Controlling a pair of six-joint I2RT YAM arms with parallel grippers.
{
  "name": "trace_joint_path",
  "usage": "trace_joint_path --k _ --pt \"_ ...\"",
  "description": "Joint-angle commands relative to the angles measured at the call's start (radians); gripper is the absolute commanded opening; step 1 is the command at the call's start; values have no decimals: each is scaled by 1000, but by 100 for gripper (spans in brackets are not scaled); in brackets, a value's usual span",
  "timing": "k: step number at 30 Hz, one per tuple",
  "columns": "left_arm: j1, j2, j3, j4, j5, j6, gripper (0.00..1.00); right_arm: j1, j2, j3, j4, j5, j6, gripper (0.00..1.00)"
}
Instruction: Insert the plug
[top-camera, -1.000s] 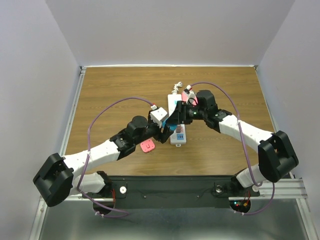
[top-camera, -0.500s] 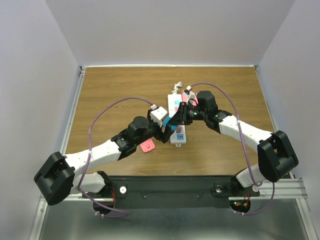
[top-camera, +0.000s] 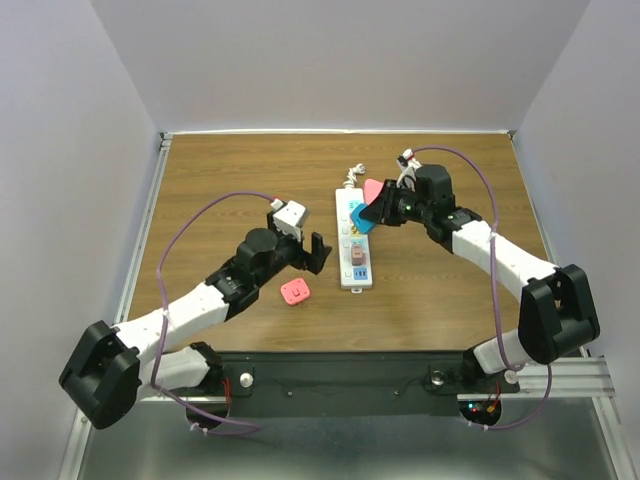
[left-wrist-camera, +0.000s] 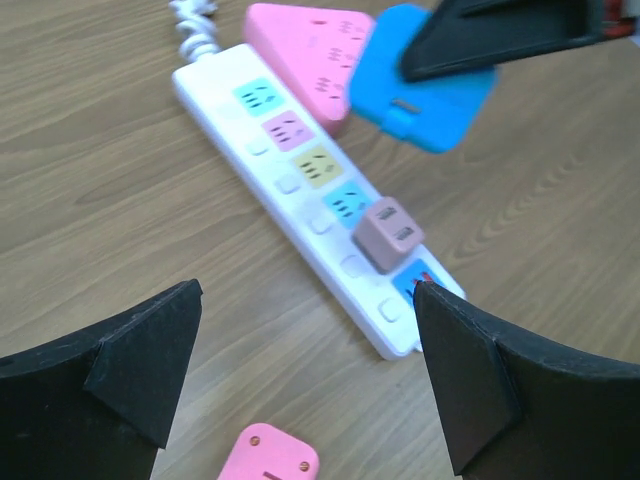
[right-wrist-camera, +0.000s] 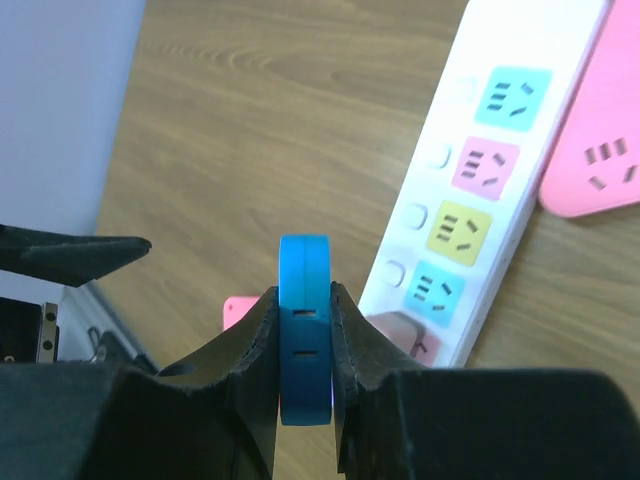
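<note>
A white power strip (top-camera: 351, 232) with coloured sockets lies at the table's middle; it also shows in the left wrist view (left-wrist-camera: 293, 187) and the right wrist view (right-wrist-camera: 503, 150). A mauve plug (top-camera: 358, 257) sits in a socket near its front end (left-wrist-camera: 388, 232). My right gripper (top-camera: 376, 213) is shut on a flat blue plug (right-wrist-camera: 304, 345), held above the strip's far half (left-wrist-camera: 420, 88). My left gripper (top-camera: 318, 253) is open and empty, left of the strip's near end (left-wrist-camera: 310, 375). A small pink plug (top-camera: 295, 292) lies on the table below it (left-wrist-camera: 268, 460).
A pink triangular adapter (top-camera: 372, 189) lies against the strip's far right side (left-wrist-camera: 303, 48) (right-wrist-camera: 598, 150). The strip's coiled white cord (top-camera: 351, 174) is at its far end. Bare wood table (top-camera: 220, 190) lies to the left and right.
My left gripper has drawn back left from the strip's near end and stands open. My right gripper has moved away to the far right with the blue plug, off the near sockets.
</note>
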Motion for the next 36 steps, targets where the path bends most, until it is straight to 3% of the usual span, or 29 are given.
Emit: trace_joint_path --k 1,5,25,36 --pt "121 45 23 -6 59 -126 99 16 -6 61 -8 148 -35 1" --pt "183 107 21 32 105 -189 99 47 11 103 -11 295 -57 0" --pt "188 469 213 141 209 -210 99 82 290 301 -49 498 -97 0" --pt "186 527 234 159 231 -172 99 142 369 334 -54 636 -81 1"
